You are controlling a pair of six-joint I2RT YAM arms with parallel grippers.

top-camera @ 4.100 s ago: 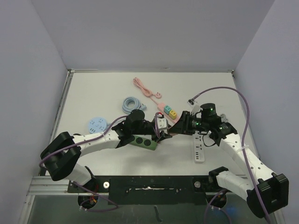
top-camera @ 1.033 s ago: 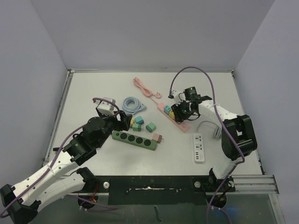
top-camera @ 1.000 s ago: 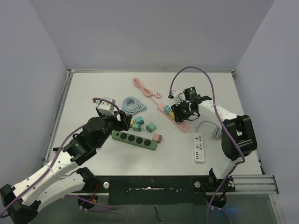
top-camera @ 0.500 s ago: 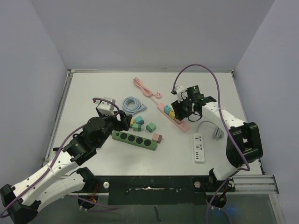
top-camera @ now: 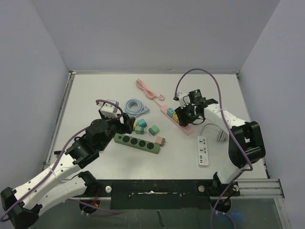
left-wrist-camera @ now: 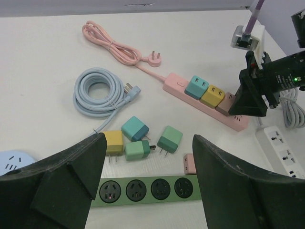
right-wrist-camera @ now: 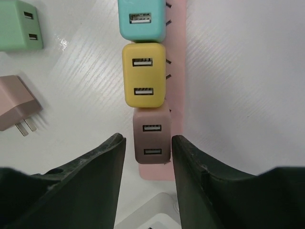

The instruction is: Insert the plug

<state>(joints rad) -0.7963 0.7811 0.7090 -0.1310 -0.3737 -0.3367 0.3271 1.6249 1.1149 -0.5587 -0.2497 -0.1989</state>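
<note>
Your right tool [right-wrist-camera: 147, 141] is hanging over the far end of the pink power strip [right-wrist-camera: 177, 57] with its jaws apart, one finger on either side of the brown plug [right-wrist-camera: 151, 136]. A sliver of bench [top-camera: 95, 95] is showing between the left finger and the plug. On the right side the finger is running so close that you cannot tell whether it is touching. Your left tool [left-wrist-camera: 147, 138] is also standing wide and gripping nothing, above the loose plugs and the green power strip [left-wrist-camera: 143, 190].

The main risk is the tight clearance. If you are lifting off at an angle, a finger could be catching the plug's side and rocking it out of its socket. The strip is lying loose on the bench, so a sideways nudge could be dragging it along, or tipping it up with the plug. The yellow plug [right-wrist-camera: 144, 74] is sitting right against the brown one, so drifting that way could be disturbing it too.

The brown plug is sitting in line with the yellow and the teal plug [right-wrist-camera: 142, 19], ports facing up. It looks seated, though from above you cannot be judging how deep.
</note>
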